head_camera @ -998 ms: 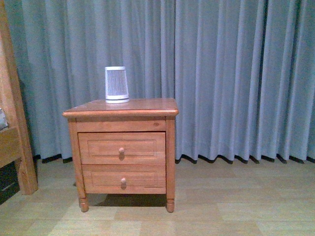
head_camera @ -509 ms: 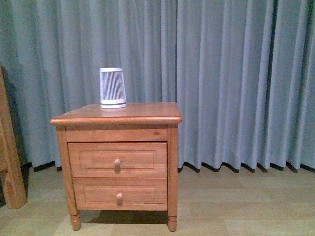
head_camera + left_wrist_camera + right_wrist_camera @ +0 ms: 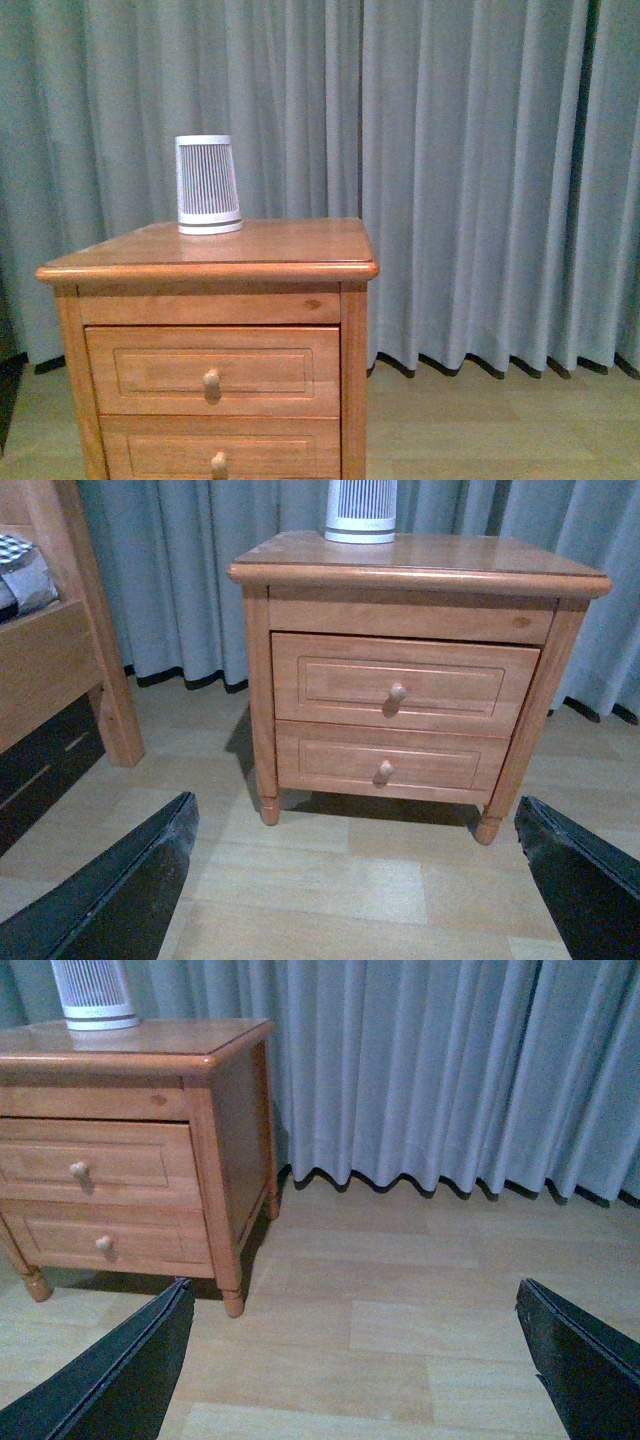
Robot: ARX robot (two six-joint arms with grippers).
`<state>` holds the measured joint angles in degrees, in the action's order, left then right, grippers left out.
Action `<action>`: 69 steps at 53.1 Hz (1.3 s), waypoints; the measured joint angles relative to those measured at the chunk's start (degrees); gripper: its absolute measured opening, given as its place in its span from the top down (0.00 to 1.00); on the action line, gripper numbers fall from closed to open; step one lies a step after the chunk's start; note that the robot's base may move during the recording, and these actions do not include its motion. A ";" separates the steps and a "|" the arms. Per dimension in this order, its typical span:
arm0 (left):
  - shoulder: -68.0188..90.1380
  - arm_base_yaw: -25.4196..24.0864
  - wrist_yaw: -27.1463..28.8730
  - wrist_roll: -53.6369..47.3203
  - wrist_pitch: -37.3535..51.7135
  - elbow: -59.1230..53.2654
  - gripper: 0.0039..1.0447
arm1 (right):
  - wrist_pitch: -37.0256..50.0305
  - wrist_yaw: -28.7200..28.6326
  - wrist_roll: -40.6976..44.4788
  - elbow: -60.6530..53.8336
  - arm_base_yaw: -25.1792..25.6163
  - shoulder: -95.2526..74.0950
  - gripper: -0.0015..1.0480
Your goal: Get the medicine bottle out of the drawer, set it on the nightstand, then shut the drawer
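hanging clear of the nightstand, your left gripper has its fingers spread wide, with only floor between them and nothing held or touched. your right gripper reads the same: fingers far apart, gripping nothing. the drawer sits fully shut, so you cannot see inside it and the bottle stays hidden. the lower drawer is shut too. a ribbed white cylinder stands on the top, toward its back left.
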<state>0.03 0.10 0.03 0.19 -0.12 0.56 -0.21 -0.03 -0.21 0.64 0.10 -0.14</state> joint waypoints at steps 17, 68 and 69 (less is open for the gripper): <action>0.00 0.00 -0.02 0.00 0.00 0.00 0.06 | 0.00 -0.02 0.00 0.00 -0.02 0.00 0.07; 95.62 15.02 7.37 1.68 69.05 19.19 0.06 | 0.00 0.00 0.00 0.00 0.00 0.00 0.07; 97.04 15.26 7.48 1.64 69.20 20.31 0.06 | 0.00 0.00 0.00 0.02 0.00 0.00 0.07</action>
<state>97.08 15.35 7.51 1.83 69.08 20.86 -0.21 -0.03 -0.21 0.67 0.10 -0.14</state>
